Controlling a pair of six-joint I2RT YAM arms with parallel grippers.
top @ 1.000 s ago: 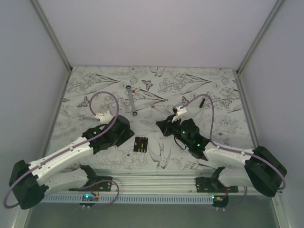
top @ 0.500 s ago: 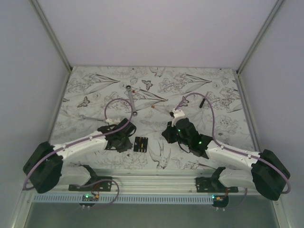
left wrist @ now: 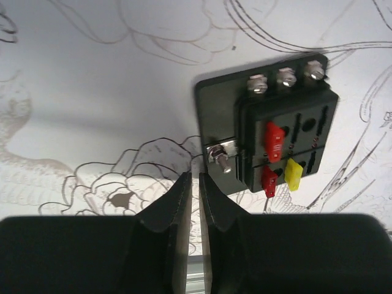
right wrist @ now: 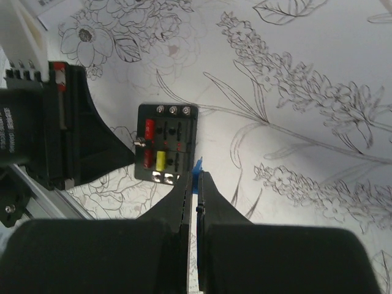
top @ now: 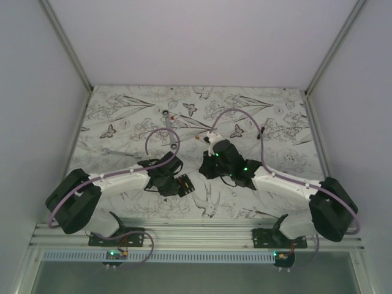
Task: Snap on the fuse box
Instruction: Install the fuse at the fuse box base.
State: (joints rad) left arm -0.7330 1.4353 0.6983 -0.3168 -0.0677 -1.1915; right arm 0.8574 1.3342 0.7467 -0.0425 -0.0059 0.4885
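Observation:
The fuse box (top: 185,185) is a small black block lying flat on the flower-print table, near the front centre. It also shows in the left wrist view (left wrist: 269,131), with red and yellow fuses and silver screws on its face, and in the right wrist view (right wrist: 166,152). My left gripper (left wrist: 195,177) is shut and empty, its tips just left of the box's near corner. My right gripper (right wrist: 196,177) is shut on a small blue piece (right wrist: 197,166), right beside the box's right edge. The left gripper's black body (right wrist: 86,141) sits against the box's left side.
A long silver wrench (top: 169,130) lies behind the box at the table's middle. A small pale part (top: 199,139) lies to its right. A thin piece (top: 113,150) lies at the left. Enclosure walls bound the table on both sides and the back.
Both arms have closed in on the fuse box. The left gripper swung right to its left side and the right gripper moved down to its right side.

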